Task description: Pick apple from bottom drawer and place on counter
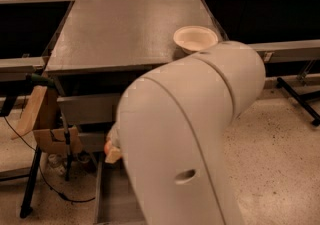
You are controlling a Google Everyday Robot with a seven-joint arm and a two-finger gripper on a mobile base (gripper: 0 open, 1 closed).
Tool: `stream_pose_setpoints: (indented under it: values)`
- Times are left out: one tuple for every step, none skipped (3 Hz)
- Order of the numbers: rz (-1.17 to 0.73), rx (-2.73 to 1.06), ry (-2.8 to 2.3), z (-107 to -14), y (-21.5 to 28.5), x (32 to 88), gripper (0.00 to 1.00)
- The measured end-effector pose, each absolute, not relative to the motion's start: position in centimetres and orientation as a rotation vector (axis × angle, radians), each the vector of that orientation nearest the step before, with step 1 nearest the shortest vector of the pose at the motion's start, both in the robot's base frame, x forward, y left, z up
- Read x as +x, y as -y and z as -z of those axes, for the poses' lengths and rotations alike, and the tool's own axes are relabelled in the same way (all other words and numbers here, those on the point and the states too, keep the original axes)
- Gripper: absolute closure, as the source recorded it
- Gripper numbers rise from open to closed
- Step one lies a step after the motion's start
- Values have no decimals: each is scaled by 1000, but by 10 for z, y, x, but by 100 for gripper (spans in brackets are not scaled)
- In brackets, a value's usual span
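My big white arm (pixel 200 134) fills the middle of the camera view and hides most of the drawer fronts. My gripper (pixel 112 152) peeks out at the arm's left edge, in front of the upper drawers and above the open bottom drawer (pixel 112 196). It is shut on the apple (pixel 106 146), of which only a small reddish-orange sliver shows beside a tan fingertip (pixel 114 155). The grey counter (pixel 125 24) lies above and behind the gripper.
A cream bowl (pixel 195 37) stands at the counter's right front corner. A cardboard box and wooden piece on a black stand (pixel 47 129) sit left of the cabinet, with cables on the floor. Dark benches flank the cabinet.
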State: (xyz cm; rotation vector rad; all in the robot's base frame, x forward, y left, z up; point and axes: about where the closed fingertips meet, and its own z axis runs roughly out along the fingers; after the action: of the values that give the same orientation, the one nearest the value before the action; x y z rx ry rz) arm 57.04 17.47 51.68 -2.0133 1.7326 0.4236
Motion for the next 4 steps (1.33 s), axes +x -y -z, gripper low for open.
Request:
stream_pose_setpoints:
  values:
    - [-347, -2099, -1641, -598, -208, 607, 100]
    - [-240, -2147, -1657, -665, -192, 644, 100]
    - [-214, -2198, -1658, -685, -179, 657, 100]
    - [-214, -2198, -1658, -685, -179, 657, 100]
